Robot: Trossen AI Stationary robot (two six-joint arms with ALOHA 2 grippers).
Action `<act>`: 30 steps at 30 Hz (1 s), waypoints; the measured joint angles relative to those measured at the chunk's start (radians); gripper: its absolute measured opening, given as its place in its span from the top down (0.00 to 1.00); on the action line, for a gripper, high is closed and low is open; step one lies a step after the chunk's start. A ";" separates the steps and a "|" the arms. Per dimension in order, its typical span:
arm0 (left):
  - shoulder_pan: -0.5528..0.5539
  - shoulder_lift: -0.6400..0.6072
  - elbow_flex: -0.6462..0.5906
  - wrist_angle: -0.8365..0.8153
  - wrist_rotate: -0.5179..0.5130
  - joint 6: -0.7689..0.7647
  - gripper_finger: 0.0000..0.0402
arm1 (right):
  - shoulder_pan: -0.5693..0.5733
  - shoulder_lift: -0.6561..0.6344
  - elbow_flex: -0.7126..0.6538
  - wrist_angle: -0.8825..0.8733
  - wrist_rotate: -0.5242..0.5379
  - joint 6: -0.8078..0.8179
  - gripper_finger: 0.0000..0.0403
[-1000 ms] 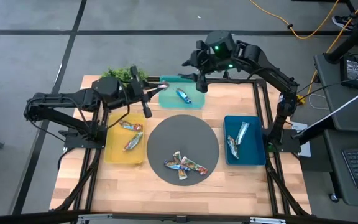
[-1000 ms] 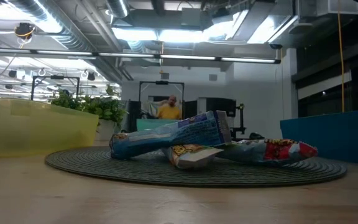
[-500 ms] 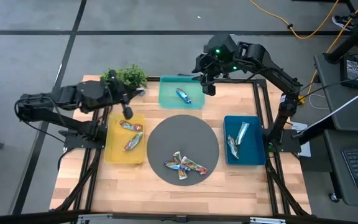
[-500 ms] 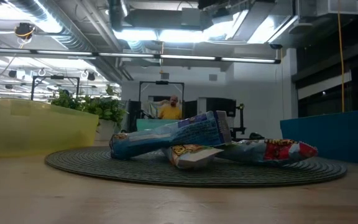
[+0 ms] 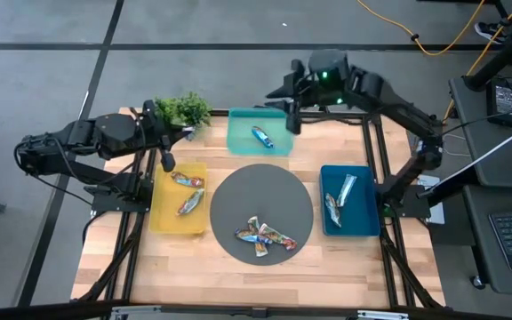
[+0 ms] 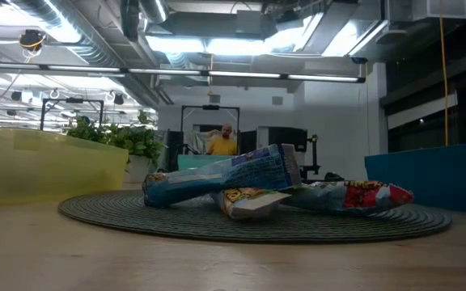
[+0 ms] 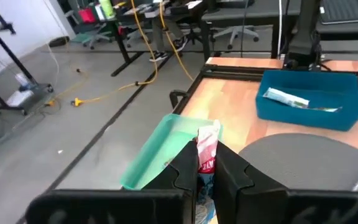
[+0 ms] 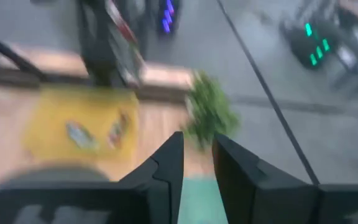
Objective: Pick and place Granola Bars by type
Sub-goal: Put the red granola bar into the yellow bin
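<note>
My left gripper hovers over the far edge of the yellow tray, shut on a red-and-white granola bar. Two red-multicoloured bars lie in that tray. My right gripper hangs above the far right corner of the teal tray, its fingers a narrow gap apart with nothing between them. One blue bar lies in the teal tray. Two silvery bars lie in the dark-blue tray. A few mixed bars lie piled on the round grey mat. My left gripper pinches the red-and-white bar between its two fingers. The bar lies along the fingers, and its crimped end sticks out past the fingertips. It is lifted clear of the table and trays.
A potted plant stands at the far edge between the yellow and teal trays, close to my left gripper. The low view shows the piled bars on the mat, between the yellow tray and the dark-blue tray. A person shows far behind.
My left gripper has carried its bar from beside the teal tray's left side toward the table's left, to over the yellow tray's far edge, staying shut on it. My right arm has shifted a little near the teal tray's far right corner.
</note>
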 joint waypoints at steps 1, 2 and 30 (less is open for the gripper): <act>0.000 0.001 0.000 0.000 0.000 0.016 0.96 | 0.012 -0.024 -0.076 0.095 -0.009 0.017 0.78; 0.000 0.001 0.000 0.000 0.000 0.027 0.96 | 0.025 -0.047 -0.155 0.174 -0.006 0.022 0.79; 0.016 0.024 -0.184 -0.341 0.306 -0.287 0.96 | 0.157 -0.780 -1.334 1.169 0.193 0.254 0.79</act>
